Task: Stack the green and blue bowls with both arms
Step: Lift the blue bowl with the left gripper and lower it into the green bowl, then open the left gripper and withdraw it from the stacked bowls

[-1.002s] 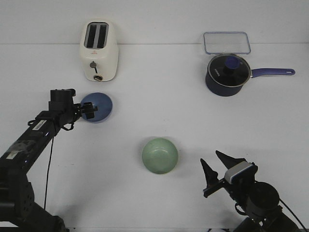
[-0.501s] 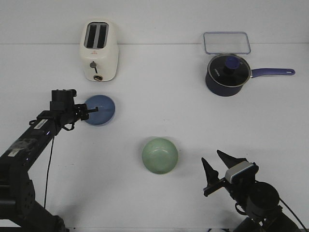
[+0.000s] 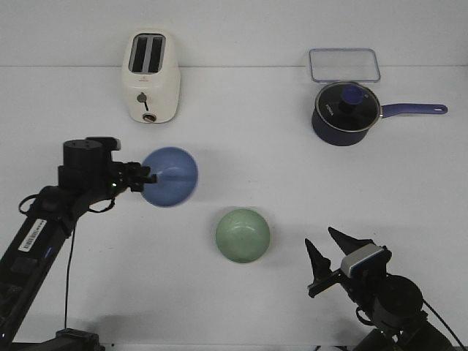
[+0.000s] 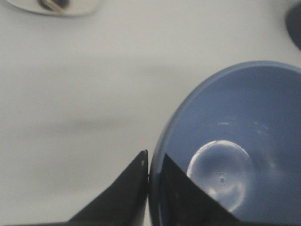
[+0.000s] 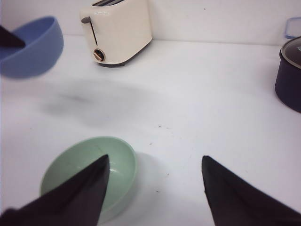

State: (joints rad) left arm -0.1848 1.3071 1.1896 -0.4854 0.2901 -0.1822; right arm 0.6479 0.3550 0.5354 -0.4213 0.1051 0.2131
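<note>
My left gripper [image 3: 148, 176] is shut on the rim of the blue bowl [image 3: 172, 177] and holds it lifted above the table, left of centre. In the left wrist view the fingers pinch the bowl's rim [image 4: 162, 141], one inside and one outside. The blue bowl also shows in the right wrist view [image 5: 30, 47]. The green bowl [image 3: 243, 235] sits upright on the table, below and to the right of the blue bowl. My right gripper [image 3: 325, 248] is open and empty, right of the green bowl [image 5: 89, 172].
A cream toaster [image 3: 150, 77] stands at the back left. A dark navy pot with glass lid [image 3: 345, 111] and a clear lidded container [image 3: 344, 64] sit at the back right.
My left gripper has lifted the blue bowl off the table and carried it right and nearer, toward the green bowl. The right arm has not moved.
</note>
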